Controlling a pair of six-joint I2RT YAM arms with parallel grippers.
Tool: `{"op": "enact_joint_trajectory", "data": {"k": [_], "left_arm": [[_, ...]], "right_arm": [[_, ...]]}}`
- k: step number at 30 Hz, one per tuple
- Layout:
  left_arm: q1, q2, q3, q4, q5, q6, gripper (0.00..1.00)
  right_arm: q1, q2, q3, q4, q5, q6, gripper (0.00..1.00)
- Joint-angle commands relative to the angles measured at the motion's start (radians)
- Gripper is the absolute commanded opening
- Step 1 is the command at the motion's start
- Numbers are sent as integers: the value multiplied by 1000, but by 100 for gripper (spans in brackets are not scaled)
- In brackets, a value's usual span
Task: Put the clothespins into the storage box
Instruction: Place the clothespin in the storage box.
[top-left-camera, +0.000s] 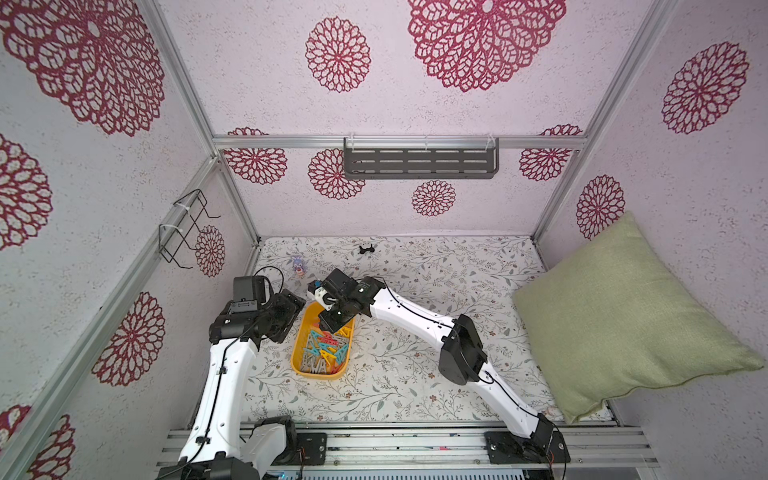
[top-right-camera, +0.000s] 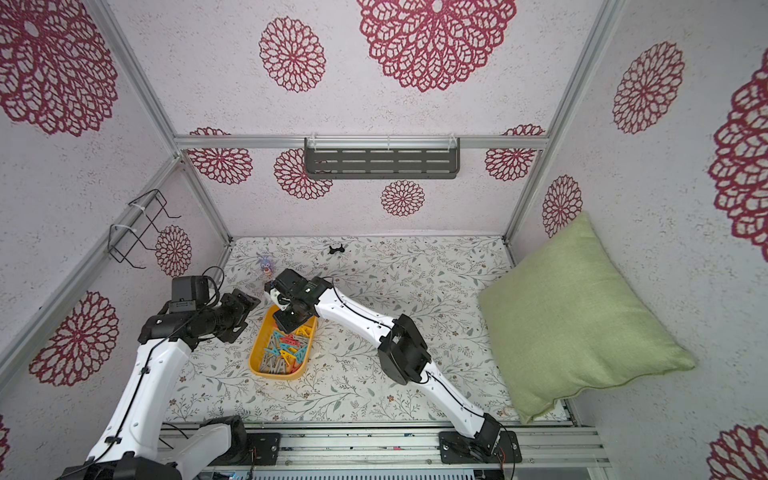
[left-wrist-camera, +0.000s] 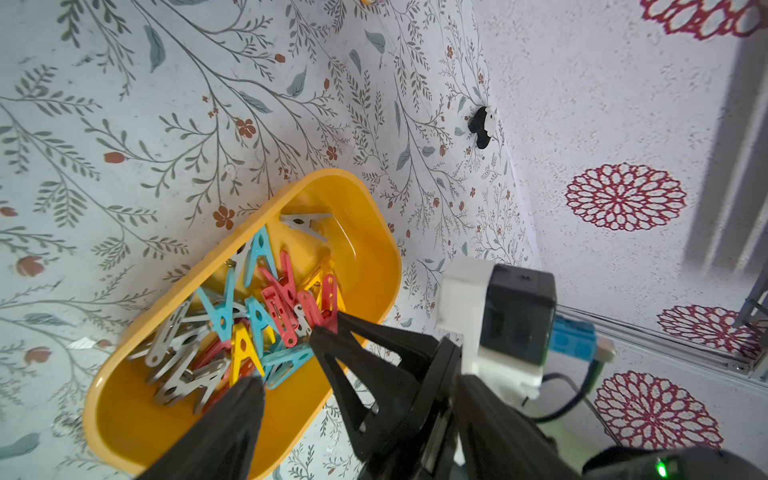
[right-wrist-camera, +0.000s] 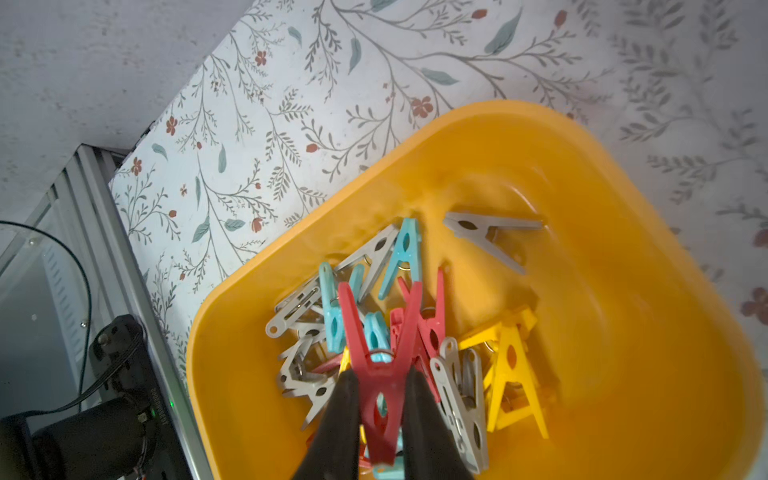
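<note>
The yellow-orange storage box (top-left-camera: 297, 358) (top-right-camera: 254, 360) lies on the floral mat left of centre, with several red, yellow, teal and grey clothespins (top-left-camera: 326, 350) (top-right-camera: 284, 353) (left-wrist-camera: 232, 332) (right-wrist-camera: 374, 266) piled inside. My right gripper (top-left-camera: 331, 325) (top-right-camera: 286, 326) (right-wrist-camera: 380, 399) hangs over the far half of the box (right-wrist-camera: 623, 291), shut on a red clothespin (right-wrist-camera: 380, 374) (left-wrist-camera: 328, 307) that points down at the pile. My left gripper (top-left-camera: 287, 309) (top-right-camera: 243, 307) (left-wrist-camera: 357, 380) stands open and holds nothing, beside the box's (left-wrist-camera: 365, 249) far left corner.
A small black clip (top-left-camera: 366, 249) (top-right-camera: 336, 249) (left-wrist-camera: 482, 126) and a blue bunny figure (top-left-camera: 298, 266) (top-right-camera: 266, 264) sit near the back wall. A green pillow (top-left-camera: 623, 320) leans at the right. A grey slotted shelf (top-left-camera: 419, 162) and a wire rack (top-left-camera: 187, 228) hang on the walls.
</note>
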Motion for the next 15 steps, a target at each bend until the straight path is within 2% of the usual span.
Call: {"op": "enact_joint_trajectory", "data": {"k": [1, 4, 7, 15], "left_arm": [[15, -40, -13, -35, -7, 19, 80], [16, -65, -10, -49, -16, 25, 80], [19, -75, 6, -51, -23, 35, 80], [20, -65, 132, 7, -123, 133, 83]], "right_arm": [[-7, -18, 30, 3, 66, 17, 32], [-10, -24, 35, 10, 81, 18, 49], [-11, -51, 35, 13, 113, 21, 60], [-14, -239, -17, 50, 289, 1, 70]]}}
